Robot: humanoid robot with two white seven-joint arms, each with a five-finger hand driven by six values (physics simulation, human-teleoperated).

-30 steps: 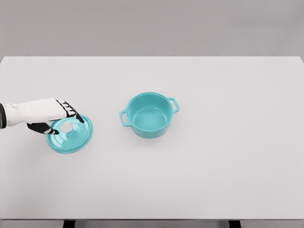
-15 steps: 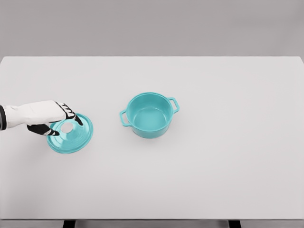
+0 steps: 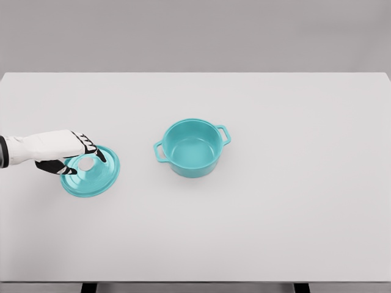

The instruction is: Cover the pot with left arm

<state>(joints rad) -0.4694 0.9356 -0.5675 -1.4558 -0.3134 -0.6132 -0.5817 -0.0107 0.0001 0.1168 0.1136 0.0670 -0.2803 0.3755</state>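
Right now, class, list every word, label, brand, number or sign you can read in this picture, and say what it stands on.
None: no writing shows anywhere.
The pot is plain teal, with no label or brand.
The lid is plain teal too, with a pale knob.
The left hand has only black markings on its fingers, no letters.
The table is bare white.

The pot (image 3: 192, 148) stands mid-counter (image 3: 293, 201); the lid (image 3: 91, 174) lies well to its left, under the left robot hand (image 3: 68, 152).
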